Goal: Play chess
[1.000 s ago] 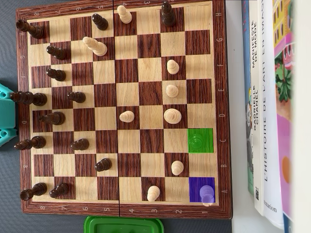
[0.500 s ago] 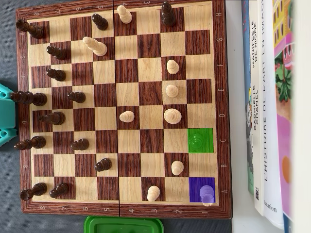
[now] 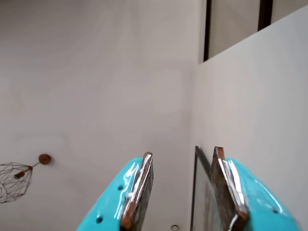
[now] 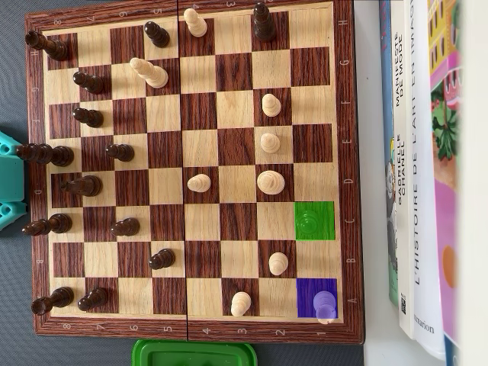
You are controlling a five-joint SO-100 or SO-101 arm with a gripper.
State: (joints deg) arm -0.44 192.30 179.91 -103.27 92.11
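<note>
White wall and a dark-framed window fill the wrist view, where the turquoise fingers point upward, spread apart with nothing between them. From overhead, a turquoise part of the arm peeks in at the left edge, beside the chessboard on the grey counter. Dark pieces crowd the left columns, light ones stand center and right. A green-tinted square and a purple-tinted square holding a piece lie at lower right. Books lie along the right edge.
</note>
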